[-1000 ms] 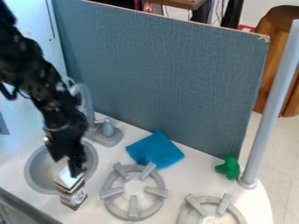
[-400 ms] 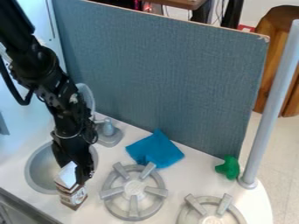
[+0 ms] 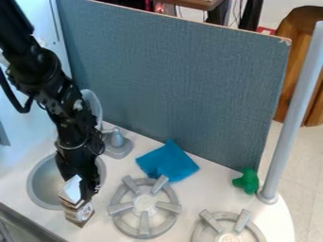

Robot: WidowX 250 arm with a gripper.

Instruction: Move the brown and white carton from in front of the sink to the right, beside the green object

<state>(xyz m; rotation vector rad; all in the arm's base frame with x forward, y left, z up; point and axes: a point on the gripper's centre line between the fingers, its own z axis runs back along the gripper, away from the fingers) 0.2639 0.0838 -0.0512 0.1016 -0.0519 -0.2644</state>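
The black gripper (image 3: 78, 185) hangs at the lower left, beside the sink's right part, its fingers apart around the upper end of a small carton. The carton (image 3: 79, 212) stands upright on the white counter at the sink's front right edge, with a white slanted top and brown and white sides. How firmly the fingers touch it I cannot tell. Right of the carton lies a grey stove burner (image 3: 144, 229). A blue cloth (image 3: 165, 162) is spread behind that burner, and a green toy piece (image 3: 247, 181) rests near the back right edge.
The round grey sink (image 3: 38, 191) is left of and behind the carton, with a grey faucet (image 3: 117, 143) at its back right. A second burner (image 3: 228, 227) sits at the front right. A blue-grey panel (image 3: 170, 85) and a grey pole (image 3: 293, 113) border the counter.
Over the last second the gripper has shifted slightly right and down, around the carton's top. The arm above it has swung right. The carton, cloth and green piece have stayed in place.
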